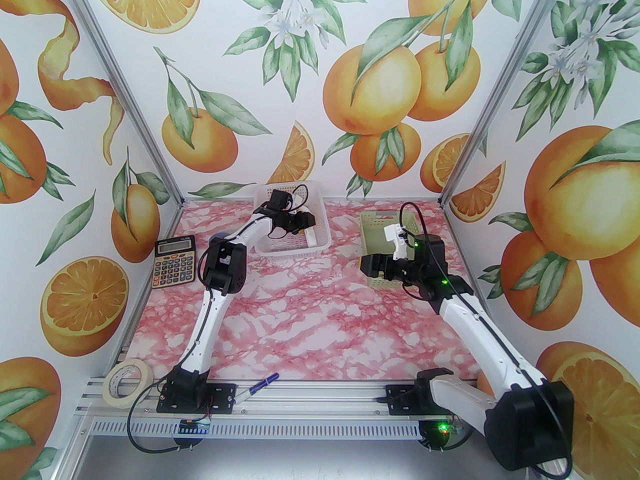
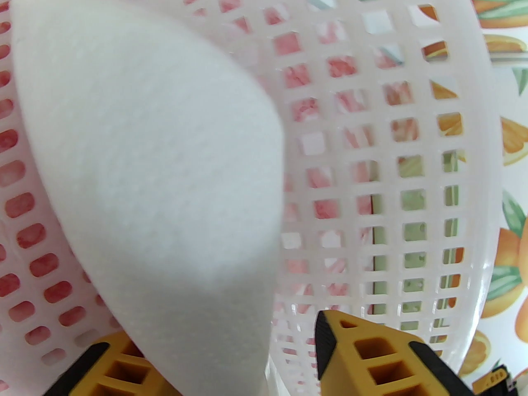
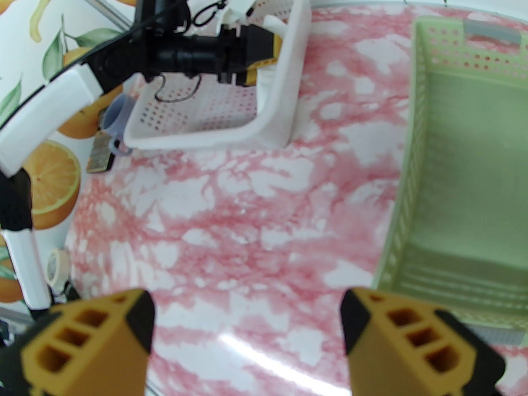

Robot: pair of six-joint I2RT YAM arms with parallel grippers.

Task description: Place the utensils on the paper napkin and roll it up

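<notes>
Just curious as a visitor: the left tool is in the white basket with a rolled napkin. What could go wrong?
The rolled paper napkin stands loose between the open jaws of the left tool; it might unroll. The tool sits deep inside the white basket and could snag its wall.

The paper napkin (image 2: 156,171) is a plain white sheet with a soft, finely dimpled surface, curled over into a loose roll. In the left wrist view it is broad and rounded at its far end and narrows toward the camera, with its curved outer face showing. It lies inside the white perforated basket (image 2: 383,109), which stands toward the far left of the worktop (image 1: 310,318). From above, the paper napkin (image 1: 311,238) appears as a short white strip beside the basket's right wall, close to its near right corner. What the roll encloses cannot be told.
</notes>
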